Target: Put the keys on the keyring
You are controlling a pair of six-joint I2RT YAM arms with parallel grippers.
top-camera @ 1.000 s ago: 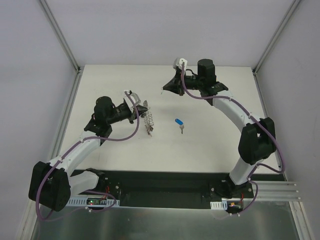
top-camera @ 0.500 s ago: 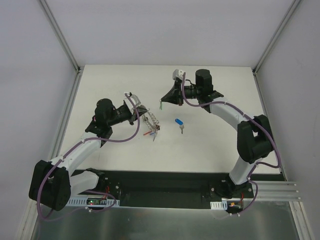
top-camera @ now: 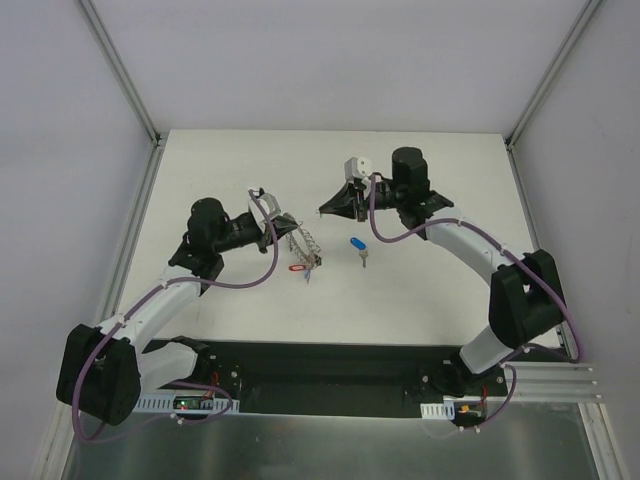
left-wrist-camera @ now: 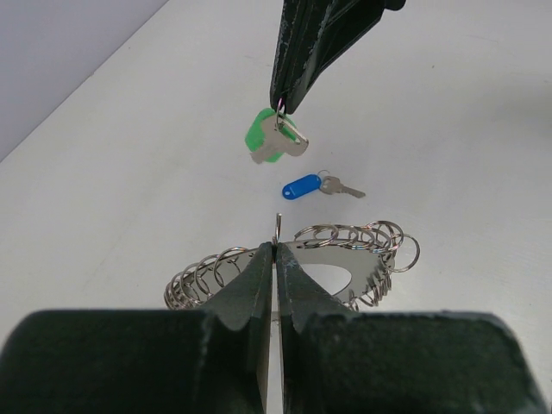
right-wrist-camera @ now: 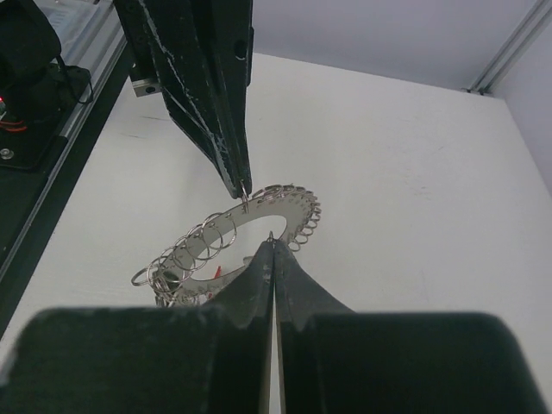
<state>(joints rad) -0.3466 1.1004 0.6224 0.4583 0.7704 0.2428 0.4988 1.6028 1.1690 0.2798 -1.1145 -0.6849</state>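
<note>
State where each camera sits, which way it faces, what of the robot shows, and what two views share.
Top external: above and behind the robot, looking down at the table; left arm and right arm show.
Left wrist: on the left arm, facing the right claw holding the green-tagged key; its own left claw shows, shut on the keyring.
Right wrist: on the right arm, facing the left claw; its own shut fingers show.
Both wrist views share the keyring.

no readable text, labels or numbers

A lab test cell: white table (top-camera: 400, 300) boxed in by grey panels (top-camera: 330, 60) and aluminium struts (top-camera: 120, 70).
</note>
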